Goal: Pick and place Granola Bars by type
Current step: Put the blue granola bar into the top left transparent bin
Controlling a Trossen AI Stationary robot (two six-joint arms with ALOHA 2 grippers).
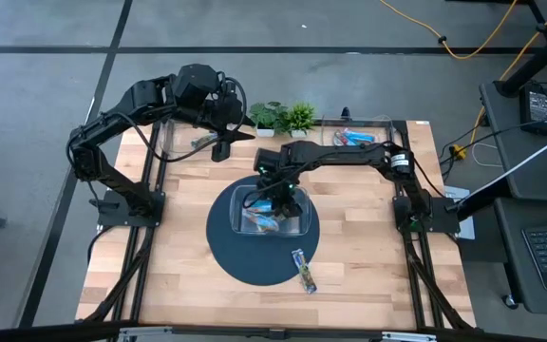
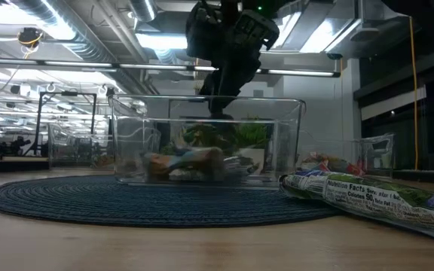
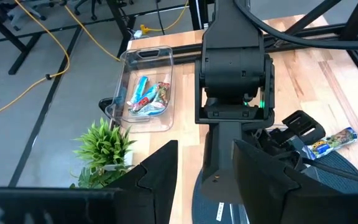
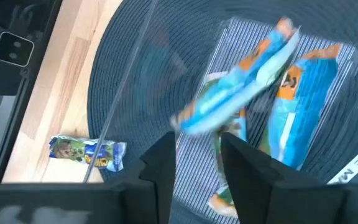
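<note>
A clear bin point(image 1: 245, 196) stands on a dark round mat point(image 1: 226, 249) at mid-table and holds several blue and orange-marked granola bars point(image 4: 303, 112). My right gripper point(image 4: 196, 155) hangs open over this bin, pointing steeply down. A blue bar point(image 4: 241, 87) shows blurred just beyond its fingertips, over the bars in the bin; I see no touch. One green-and-blue bar point(image 1: 302, 271) lies flat on the mat's near edge. My left gripper point(image 3: 205, 168) waits open and high near the far-left bin point(image 1: 174, 138).
A far-right clear bin point(image 3: 146, 59) holds blue and multicoloured bars. The far-left bin holds one bar point(image 1: 202, 142). Two small potted plants point(image 1: 283, 116) stand at the far edge between these bins. Bare wood lies near the table's front edge.
</note>
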